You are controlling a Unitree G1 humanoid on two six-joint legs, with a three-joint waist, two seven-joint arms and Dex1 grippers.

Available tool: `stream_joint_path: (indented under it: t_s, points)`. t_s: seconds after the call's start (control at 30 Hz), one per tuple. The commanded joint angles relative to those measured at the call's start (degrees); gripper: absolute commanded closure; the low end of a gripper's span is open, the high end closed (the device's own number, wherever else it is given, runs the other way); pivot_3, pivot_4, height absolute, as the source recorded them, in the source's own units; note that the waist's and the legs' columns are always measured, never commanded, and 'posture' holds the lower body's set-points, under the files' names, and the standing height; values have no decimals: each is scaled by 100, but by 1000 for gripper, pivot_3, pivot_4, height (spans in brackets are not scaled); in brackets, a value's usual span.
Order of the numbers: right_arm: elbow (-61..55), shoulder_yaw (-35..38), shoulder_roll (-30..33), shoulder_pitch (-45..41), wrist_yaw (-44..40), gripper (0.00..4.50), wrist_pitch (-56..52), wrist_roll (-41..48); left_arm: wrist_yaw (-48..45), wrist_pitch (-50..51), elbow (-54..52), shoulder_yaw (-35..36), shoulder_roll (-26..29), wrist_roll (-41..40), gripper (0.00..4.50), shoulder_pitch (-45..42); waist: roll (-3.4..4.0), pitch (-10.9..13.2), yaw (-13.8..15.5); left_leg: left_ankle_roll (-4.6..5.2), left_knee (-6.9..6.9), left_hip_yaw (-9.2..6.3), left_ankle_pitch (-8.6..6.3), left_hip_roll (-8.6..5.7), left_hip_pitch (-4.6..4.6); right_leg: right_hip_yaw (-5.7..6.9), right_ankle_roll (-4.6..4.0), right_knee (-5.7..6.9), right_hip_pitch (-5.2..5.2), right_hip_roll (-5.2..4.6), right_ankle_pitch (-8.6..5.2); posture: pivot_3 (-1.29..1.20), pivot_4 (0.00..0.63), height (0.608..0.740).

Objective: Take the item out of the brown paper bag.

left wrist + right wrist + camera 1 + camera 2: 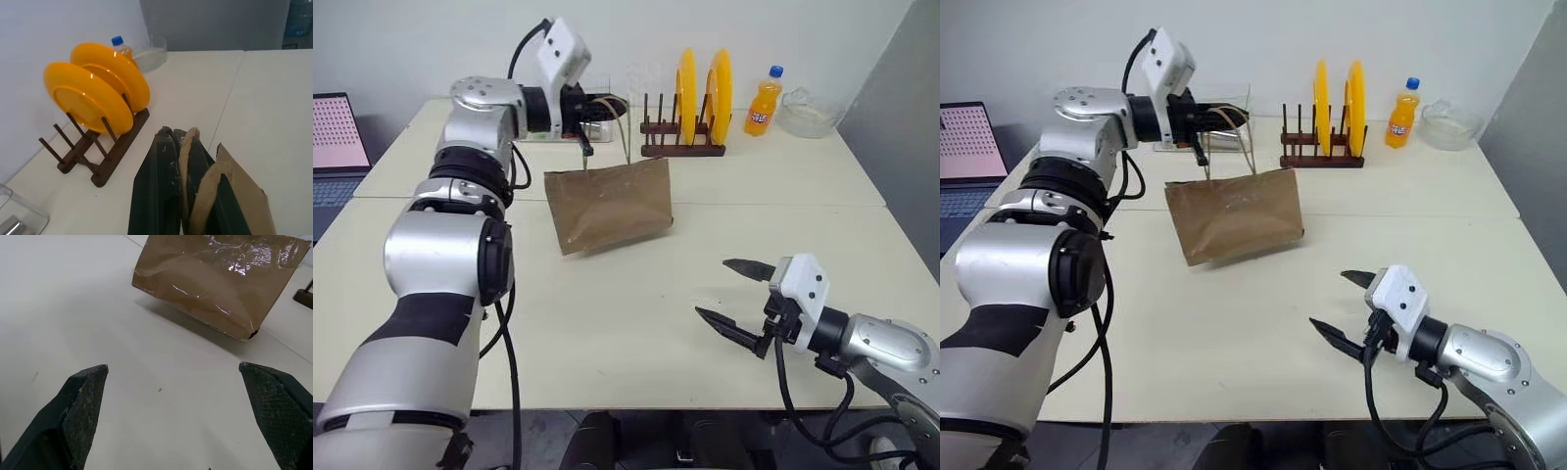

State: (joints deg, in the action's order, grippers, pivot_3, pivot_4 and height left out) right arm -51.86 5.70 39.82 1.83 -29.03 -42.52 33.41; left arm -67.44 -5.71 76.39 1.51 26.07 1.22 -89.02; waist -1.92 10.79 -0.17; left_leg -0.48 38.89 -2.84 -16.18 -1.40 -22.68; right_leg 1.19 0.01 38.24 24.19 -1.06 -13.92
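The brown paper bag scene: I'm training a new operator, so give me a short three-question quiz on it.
1. True or false: the left gripper is shut on a handle of the brown paper bag.
2. Multiple choice: the right gripper is A) holding the bag, B) open above the bare table, C) shut on the orange bottle.
3. How many yellow plates stand in the wooden rack?

Key:
1. True; the bag hangs tilted, with only one lower corner near the table.
2. B; its jaws stand wide apart, short of the bag.
3. Two, both upright.
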Motion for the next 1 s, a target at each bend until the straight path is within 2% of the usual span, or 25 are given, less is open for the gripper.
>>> stream_joint_path:
  t_s: [0.03,0.4,0.53,1.0]
  points:
    - [-417,268,-217,126,394,0,-66,173,180,-300,-65,-1,-132,128,4479,-300,0,0,3,0,0,2,0,0,1,-2,0,3,1,0,0,0,150,740]
    - [-809,426,-553,534,697,0,773,-164,603,-557,45,-13,-537,556,4479,-297,-2,1,-1,1,7,9,0,-4,18,-11,4,49,5,1,-3,0,150,740]
    - [-814,449,-592,603,732,0,1142,33,584,-616,58,-4,-603,650,4479,-338,-2,1,-9,1,7,11,0,-6,19,-14,4,50,5,1,-3,0,150,740]
    - [-814,413,-167,795,1038,0,1551,302,747,-771,95,47,-706,771,4479,-555,-3,2,-8,1,7,13,0,-7,22,-16,5,53,4,1,-3,0,150,740]
